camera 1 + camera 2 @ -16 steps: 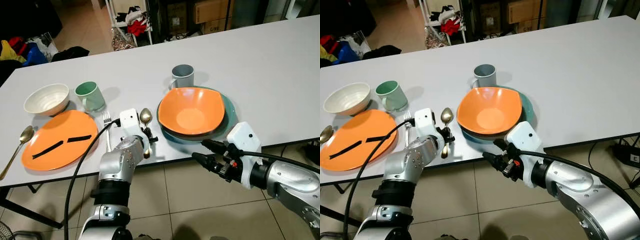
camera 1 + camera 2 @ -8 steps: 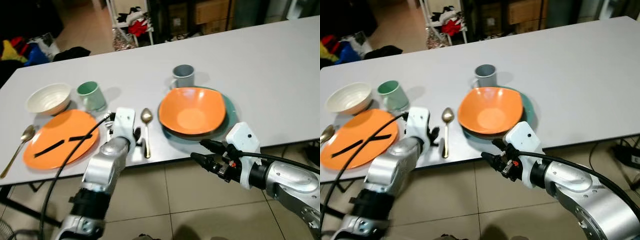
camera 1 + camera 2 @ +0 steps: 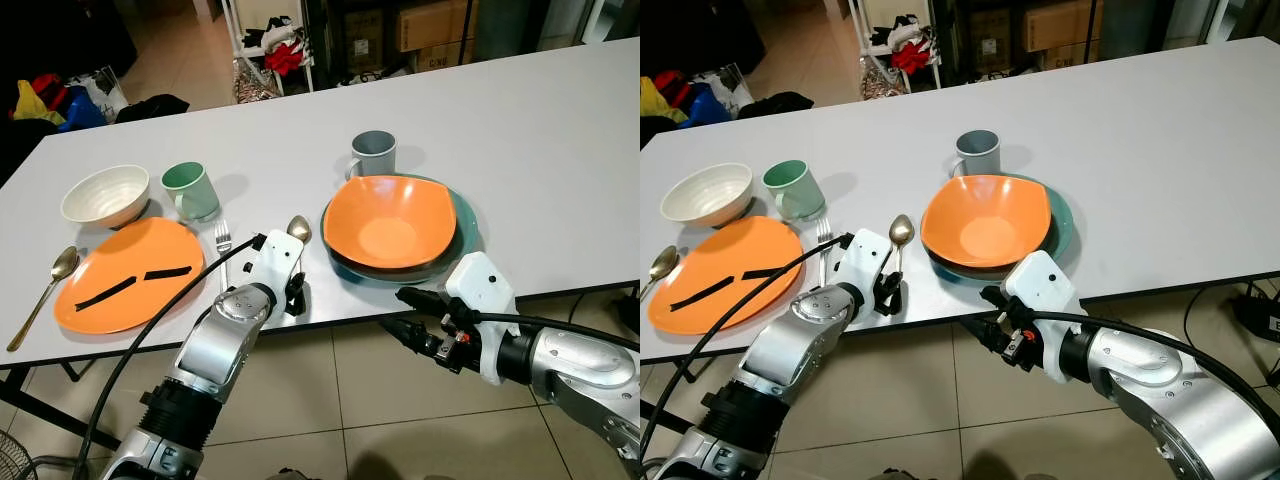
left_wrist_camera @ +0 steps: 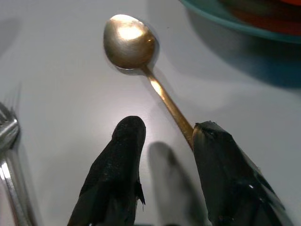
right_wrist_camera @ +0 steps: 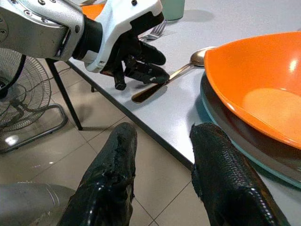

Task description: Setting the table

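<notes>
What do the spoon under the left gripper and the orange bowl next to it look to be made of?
Spoon: metal with a brassy gold polish, judging by the bright glare in its bowl. Orange bowl: smooth, glossy, even colour, probably melamine or glazed ceramic; cannot tell which. The left gripper hovers open over the handle.

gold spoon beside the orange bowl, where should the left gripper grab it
Grip the spoon by its thin handle, coming from above at the table edge. It lies flat, bowl end pointing away, between the fork and the teal plate. The left gripper is open, one finger by the handle.

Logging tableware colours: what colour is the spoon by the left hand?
Gold-toned; the spoon shows best in the left wrist view.
</notes>
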`<state>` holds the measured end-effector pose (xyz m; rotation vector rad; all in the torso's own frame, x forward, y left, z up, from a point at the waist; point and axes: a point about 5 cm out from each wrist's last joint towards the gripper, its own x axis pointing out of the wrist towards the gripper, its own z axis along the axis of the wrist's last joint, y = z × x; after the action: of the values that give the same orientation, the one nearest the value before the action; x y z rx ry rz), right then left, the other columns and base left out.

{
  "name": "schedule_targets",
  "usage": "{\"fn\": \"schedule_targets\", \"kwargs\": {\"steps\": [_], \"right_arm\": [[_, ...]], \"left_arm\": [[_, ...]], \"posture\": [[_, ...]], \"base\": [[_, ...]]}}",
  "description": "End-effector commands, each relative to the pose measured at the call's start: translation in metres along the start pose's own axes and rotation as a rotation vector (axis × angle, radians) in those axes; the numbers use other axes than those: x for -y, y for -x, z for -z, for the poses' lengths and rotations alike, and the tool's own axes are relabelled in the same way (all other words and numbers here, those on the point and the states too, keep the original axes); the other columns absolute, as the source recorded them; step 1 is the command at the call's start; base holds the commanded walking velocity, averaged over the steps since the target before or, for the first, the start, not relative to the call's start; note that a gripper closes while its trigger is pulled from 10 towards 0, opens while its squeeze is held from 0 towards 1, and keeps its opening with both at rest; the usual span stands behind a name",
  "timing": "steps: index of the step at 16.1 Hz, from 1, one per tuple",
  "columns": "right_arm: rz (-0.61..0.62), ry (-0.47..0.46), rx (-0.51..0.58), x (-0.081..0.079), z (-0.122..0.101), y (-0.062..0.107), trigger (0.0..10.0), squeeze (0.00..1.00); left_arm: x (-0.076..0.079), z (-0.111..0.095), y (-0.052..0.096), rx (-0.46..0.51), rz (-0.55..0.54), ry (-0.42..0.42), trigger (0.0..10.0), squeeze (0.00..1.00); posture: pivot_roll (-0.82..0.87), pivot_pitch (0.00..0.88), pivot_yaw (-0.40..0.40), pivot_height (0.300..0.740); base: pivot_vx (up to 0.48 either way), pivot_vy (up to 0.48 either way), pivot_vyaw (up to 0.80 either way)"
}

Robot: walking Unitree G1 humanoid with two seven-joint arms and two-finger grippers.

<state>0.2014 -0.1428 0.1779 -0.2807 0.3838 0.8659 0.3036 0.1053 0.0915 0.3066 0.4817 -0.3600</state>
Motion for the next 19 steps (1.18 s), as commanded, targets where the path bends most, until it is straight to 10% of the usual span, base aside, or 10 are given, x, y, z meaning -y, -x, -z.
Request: {"fn": "schedule_targets", "kwargs": {"steps": [1,19], "right_arm": [[-0.025,0.029,0.028,-0.005,-0.005,0.001,10.0,0.0],[-0.08,0.04,-0.006,-0.009,0.0,0.003,10.0,0.0]], "left_arm": [[-0.01,0.006,0.001,-0.014,-0.039,-0.016,10.0,0.0],[0.011,0.019,-0.004,-0.092,0.043,-0.083,10.0,0.0]], "posture": [[-0.17,0.003,0.176,0.74],[-0.17,0.0,0.178,0.74]], "base": [[0.0,0.0,0.0],[0.0,0.0,0.0]]}}
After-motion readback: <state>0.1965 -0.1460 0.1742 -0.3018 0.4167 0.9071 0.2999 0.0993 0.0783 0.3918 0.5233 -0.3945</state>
